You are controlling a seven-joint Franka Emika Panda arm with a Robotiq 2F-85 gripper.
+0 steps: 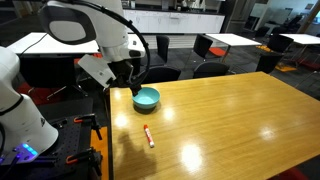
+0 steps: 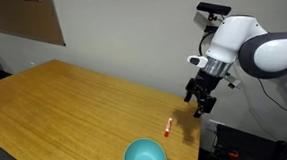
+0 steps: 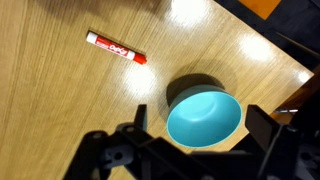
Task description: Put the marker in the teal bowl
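The red-orange marker (image 1: 148,135) lies flat on the wooden table (image 1: 230,120), also in an exterior view (image 2: 167,127) and at the upper left of the wrist view (image 3: 115,48). The teal bowl (image 1: 147,98) stands empty on the table, seen at the bottom of an exterior view (image 2: 146,155) and in the wrist view (image 3: 203,116). My gripper (image 1: 126,83) hovers above the table near the bowl, also in an exterior view (image 2: 198,101). In the wrist view its fingers (image 3: 200,125) are spread wide on either side of the bowl and hold nothing.
The table's near edge runs along the robot base (image 1: 25,120). Chairs (image 1: 210,47) and other tables (image 1: 235,40) stand behind. A corkboard (image 2: 32,13) hangs on the wall.
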